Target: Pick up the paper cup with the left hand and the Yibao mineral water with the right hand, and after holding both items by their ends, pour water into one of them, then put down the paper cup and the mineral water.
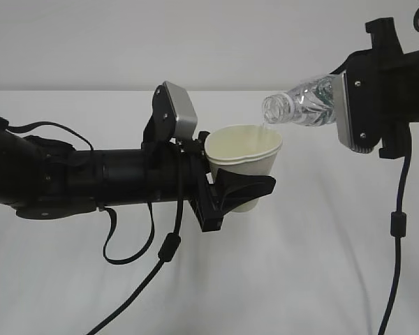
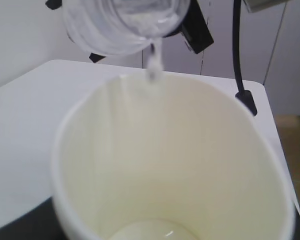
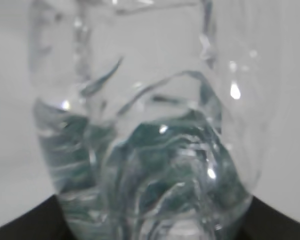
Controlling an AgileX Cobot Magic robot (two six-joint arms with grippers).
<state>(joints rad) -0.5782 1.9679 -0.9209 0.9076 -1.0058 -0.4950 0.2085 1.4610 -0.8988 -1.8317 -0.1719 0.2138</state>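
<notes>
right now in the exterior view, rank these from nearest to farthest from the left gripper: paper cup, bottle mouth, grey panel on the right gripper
1. Paper cup: held in the left gripper, so nearest.
2. Bottle mouth: just above the cup's right rim, up and to the right.
3. Grey panel: farthest right, on the right gripper that holds the tilted bottle.

A white table (image 1: 321, 279) stands against a plain pale wall (image 1: 195, 42). Past the table's far corner shows tan floor (image 2: 295, 150). Light is soft and even.
</notes>
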